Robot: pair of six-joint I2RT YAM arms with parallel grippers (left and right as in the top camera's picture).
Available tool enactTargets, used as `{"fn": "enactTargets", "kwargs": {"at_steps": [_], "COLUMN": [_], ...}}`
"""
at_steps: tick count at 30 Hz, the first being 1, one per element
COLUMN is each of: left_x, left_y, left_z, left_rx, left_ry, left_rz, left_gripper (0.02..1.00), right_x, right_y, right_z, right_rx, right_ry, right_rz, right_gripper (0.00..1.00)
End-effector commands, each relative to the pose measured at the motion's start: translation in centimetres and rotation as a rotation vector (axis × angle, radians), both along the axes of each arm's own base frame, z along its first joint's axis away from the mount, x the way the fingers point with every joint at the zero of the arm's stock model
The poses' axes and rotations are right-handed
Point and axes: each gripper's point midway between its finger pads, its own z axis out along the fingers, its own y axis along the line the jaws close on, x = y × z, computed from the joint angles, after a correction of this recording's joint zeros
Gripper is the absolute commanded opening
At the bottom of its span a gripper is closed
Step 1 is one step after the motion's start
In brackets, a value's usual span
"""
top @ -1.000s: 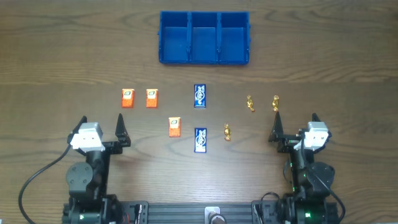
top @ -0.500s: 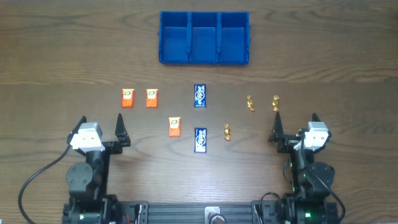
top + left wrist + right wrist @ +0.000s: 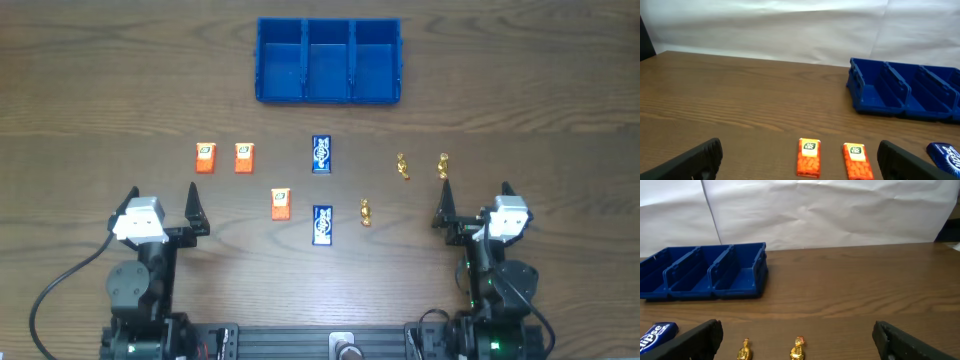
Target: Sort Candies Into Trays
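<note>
- The left fingers [image 3: 198, 212] are spread wide, released, gripping nothing, high over the wooden surface [image 3: 100, 100].
- Three orange candy boxes [image 3: 205, 158] [image 3: 244, 158] [image 3: 282, 203] lie flat. Two sit side by side, and the third is nearer the arms, to their right.
- Two blue candy packets [image 3: 321, 154] [image 3: 322, 225] lie in line at the middle. The blue three-compartment tray [image 3: 328, 96] stands beyond them, well apart from every candy.
- Three gold-wrapped candies [image 3: 366, 212] [image 3: 402, 166] [image 3: 443, 165] lie right of the packets.
- The right fingers [image 3: 442, 210] are likewise released, near the rightmost candy.
</note>
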Motion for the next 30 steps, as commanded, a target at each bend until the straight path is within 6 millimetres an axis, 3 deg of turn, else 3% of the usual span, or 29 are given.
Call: {"fn": "enactTargets", "kwargs": {"at_steps": [1, 8, 11, 14, 17, 20, 23, 24, 30], "left_x": [-0.1, -0.4, 1.2, 4.2, 6.9, 9.4, 10.6, 10.9, 11.3], "left_y": [0.5, 0.1, 0.1, 0.0, -0.1, -0.3, -0.3, -0.4, -1.7], "left_z": [-0.8, 5.8, 8.1, 8.5, 6.5, 2.0, -2.6, -5.0, -11.2], "left_rx": [-0.036, -0.052, -0.044, -0.032, -0.029, -0.009, 0.001, 0.001, -0.005], "left_ry": [0.035, 0.188, 0.310, 0.475, 0.649, 0.834, 0.960, 1.021, 1.164], "left_rz": [0.036, 0.015, 0.018, 0.015, 0.016, 0.002, -0.004, -0.015, -0.111], "left_gripper": [0.998, 0.996, 0.998, 0.998, 0.998, 0.998, 0.998, 0.998, 0.998], "right_x": [0.0, 0.0, 0.0, 0.0, 0.0, 0.0, 0.0, 0.0, 0.0], "right_y": [-0.1, -0.1, -0.1, -0.1, -0.1, -0.1, -0.1, -0.1, -0.1], "right_z": [-0.3, -0.3, -0.3, -0.3, -0.3, -0.3, -0.3, -0.3, -0.3], "right_rx": [-0.012, -0.012, -0.012, -0.012, -0.012, -0.012, -0.012, -0.012, -0.012], "right_ry": [0.004, 0.004, 0.004, 0.004, 0.004, 0.004, 0.004, 0.004, 0.004], "right_rz": [-0.002, -0.002, -0.002, -0.002, -0.002, -0.002, -0.002, -0.002, -0.002], "right_gripper": [0.998, 0.998, 0.998, 0.998, 0.998, 0.998, 0.998, 0.998, 0.998]}}
